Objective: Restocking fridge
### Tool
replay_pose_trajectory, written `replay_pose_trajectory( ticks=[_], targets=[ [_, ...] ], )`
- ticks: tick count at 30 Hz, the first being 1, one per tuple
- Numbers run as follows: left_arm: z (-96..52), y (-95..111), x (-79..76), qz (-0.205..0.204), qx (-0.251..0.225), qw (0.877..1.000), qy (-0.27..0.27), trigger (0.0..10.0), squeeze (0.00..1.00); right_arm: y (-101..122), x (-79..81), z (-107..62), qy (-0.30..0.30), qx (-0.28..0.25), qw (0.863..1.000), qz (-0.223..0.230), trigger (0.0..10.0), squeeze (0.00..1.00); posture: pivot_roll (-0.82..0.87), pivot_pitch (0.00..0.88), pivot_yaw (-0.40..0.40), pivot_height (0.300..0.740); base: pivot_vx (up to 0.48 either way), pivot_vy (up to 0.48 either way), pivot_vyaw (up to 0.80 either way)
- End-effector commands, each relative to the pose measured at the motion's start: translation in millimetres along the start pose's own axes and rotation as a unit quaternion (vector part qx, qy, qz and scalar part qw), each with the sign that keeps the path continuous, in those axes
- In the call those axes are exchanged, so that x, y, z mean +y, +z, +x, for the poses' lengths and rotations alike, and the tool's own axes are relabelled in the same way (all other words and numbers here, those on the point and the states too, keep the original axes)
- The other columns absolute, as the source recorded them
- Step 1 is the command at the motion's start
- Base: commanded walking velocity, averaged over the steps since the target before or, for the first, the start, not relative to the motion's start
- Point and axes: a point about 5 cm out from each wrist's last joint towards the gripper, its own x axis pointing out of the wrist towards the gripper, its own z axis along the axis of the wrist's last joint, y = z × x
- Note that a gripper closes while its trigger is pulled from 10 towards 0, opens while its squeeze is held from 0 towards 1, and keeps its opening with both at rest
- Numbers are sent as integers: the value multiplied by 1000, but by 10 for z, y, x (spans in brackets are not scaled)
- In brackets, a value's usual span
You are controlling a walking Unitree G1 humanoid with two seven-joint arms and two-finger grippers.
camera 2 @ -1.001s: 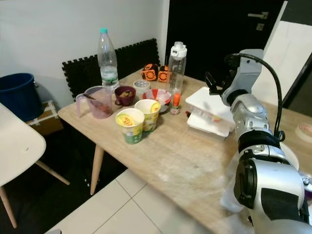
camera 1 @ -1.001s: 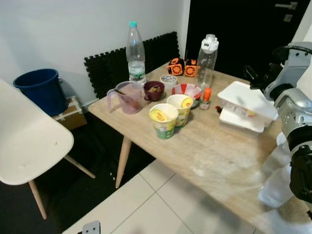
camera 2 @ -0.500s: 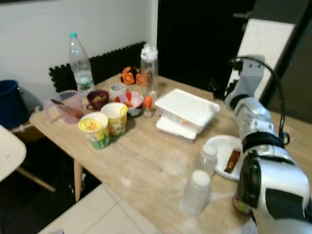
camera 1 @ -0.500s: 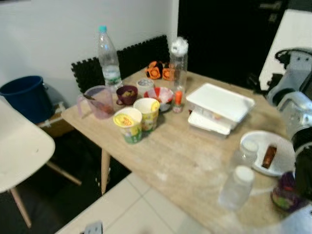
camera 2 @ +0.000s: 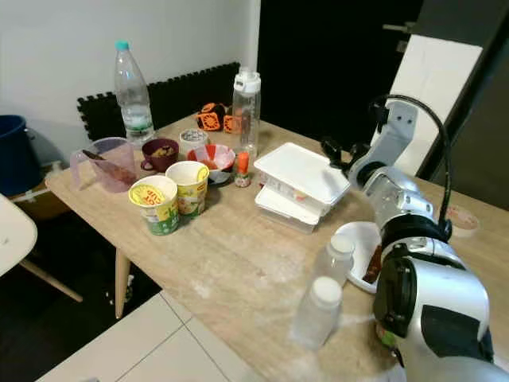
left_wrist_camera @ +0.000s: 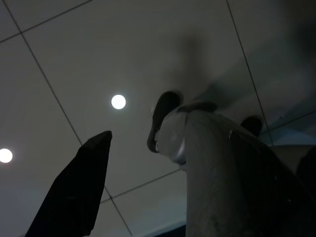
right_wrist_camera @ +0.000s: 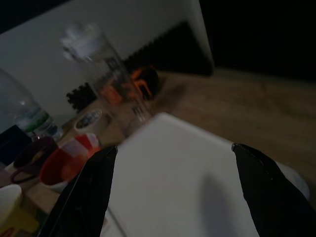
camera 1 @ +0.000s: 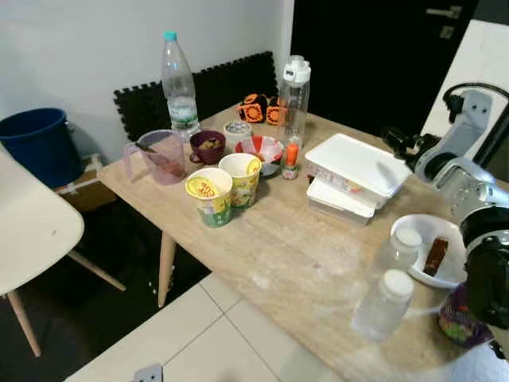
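Observation:
A wooden table [camera 1: 318,263] carries the food and drink. Two stacked white lidded containers [camera 1: 354,171] sit near its far side. My right gripper [camera 1: 395,142] hovers open just beyond their far corner, and in the right wrist view its fingers [right_wrist_camera: 81,197] spread wide over the white lid [right_wrist_camera: 173,192] with nothing between them. My left gripper [left_wrist_camera: 168,197] points down at the floor with its fingers [left_wrist_camera: 74,192] apart. A tall clear bottle [camera 1: 293,87], a water bottle [camera 1: 178,83] and two noodle cups [camera 1: 208,195] stand further left.
A purple jug [camera 1: 159,155], maroon mug [camera 1: 208,146], red-and-white bowl [camera 1: 264,150] and orange-capped bottle [camera 1: 291,159] crowd the far left. A white plate [camera 1: 457,267] and two small clear bottles [camera 1: 382,306] sit near my right arm. Blue bucket [camera 1: 36,143] and white chair [camera 1: 32,231] stand left.
The camera has swung to the right, so the plate and the small clear bottles have come into view. My right gripper stays by the white containers' far corner.

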Motion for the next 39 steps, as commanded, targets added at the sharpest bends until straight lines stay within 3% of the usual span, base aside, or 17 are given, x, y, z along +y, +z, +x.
replay_pose_trajectory(
  ticks=[1,8,16,23,34,39],
  targets=[
    [-6,-12,40,1,5,1000,7,10000,0,-2,-42,-14,-13,3,1000,16,10000,0,-38,0,-16,740,0,0,0],
    [-13,-43,49,1,8,1000,8,10000,0,-3,-48,-13,-25,14,999,28,10000,0,-34,0,-20,740,0,0,0],
    [-16,-73,36,-1,11,1000,5,10000,0,-139,-192,-68,-94,66,993,22,10000,0,-35,0,-23,740,0,0,0],
    [-21,-70,60,8,10,1000,4,10000,0,-232,-315,-126,-138,62,987,61,10000,0,-27,0,2,740,0,0,0],
    [-118,-121,437,58,17,998,21,10000,0,-316,-389,-171,-151,48,981,114,10000,0,9,0,69,740,0,0,0],
    [-167,-187,560,57,22,998,36,10000,0,-340,-423,-193,-150,40,978,141,10000,0,30,0,69,740,0,0,0]
  ],
)
